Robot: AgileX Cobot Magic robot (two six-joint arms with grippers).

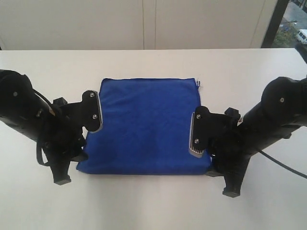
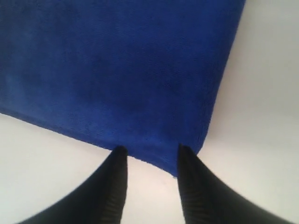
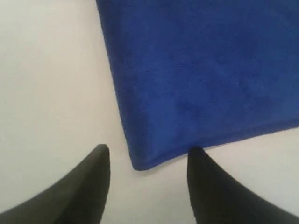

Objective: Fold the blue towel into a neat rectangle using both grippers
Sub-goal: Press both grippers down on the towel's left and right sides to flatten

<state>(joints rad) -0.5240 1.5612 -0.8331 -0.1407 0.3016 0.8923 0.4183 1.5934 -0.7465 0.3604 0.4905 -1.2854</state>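
The left gripper [image 2: 151,154] has its narrow black fingers [image 2: 112,191] spread apart and clamps nothing, with the tips at the near edge of the deep royal-blue fuzzy microfibre towel [image 1: 148,124] beside one corner. The right gripper [image 3: 148,151] is spread wider, its tips flanking the other near corner without pinching it. The towel lies flat as a straight-edged rectangle in the middle of the plain white table [image 1: 144,211], with a small white tag [image 1: 199,84] at its far right corner and bare tabletop on every side.
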